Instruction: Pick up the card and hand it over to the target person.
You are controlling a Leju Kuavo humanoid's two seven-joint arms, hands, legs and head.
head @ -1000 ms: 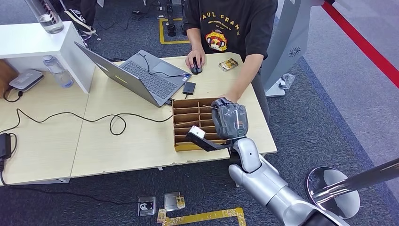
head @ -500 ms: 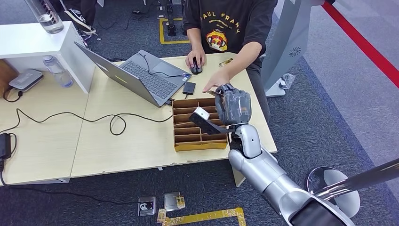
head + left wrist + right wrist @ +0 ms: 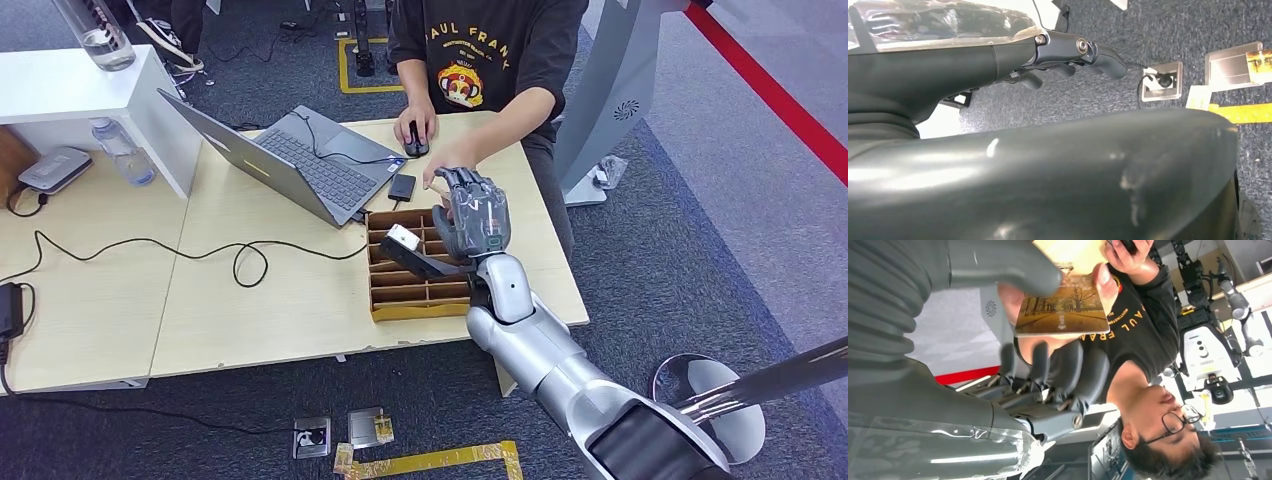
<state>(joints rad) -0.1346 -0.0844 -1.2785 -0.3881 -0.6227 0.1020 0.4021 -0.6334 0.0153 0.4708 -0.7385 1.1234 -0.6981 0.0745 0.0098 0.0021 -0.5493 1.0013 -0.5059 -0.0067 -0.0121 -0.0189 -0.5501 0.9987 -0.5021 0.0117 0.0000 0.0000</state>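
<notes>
In the right wrist view the card [image 3: 1063, 315], printed with a golden tree-lined road, sits between my right hand's [image 3: 1048, 375] thumb and fingers. The person's fingers [image 3: 1105, 277] grip its far edge. From the head view my right hand [image 3: 472, 215] is raised over the far side of the cardboard divider box [image 3: 400, 300], and the person's hand [image 3: 440, 172] meets it there. The card's edge shows at my fingertips in that view. My left hand [image 3: 1068, 62] hangs low over the carpet, fingers loosely bent, holding nothing.
The person [image 3: 480, 50] sits across the table with the other hand on a mouse [image 3: 415, 145]. An open laptop [image 3: 300, 160], a small black box [image 3: 402, 187] and a looping cable [image 3: 250, 262] lie to the left. A white shelf [image 3: 80, 90] stands far left.
My right hand rose from above the box's near side and moved forward toward the person. The person's hand lifted off the table and took hold of the card's far edge.
</notes>
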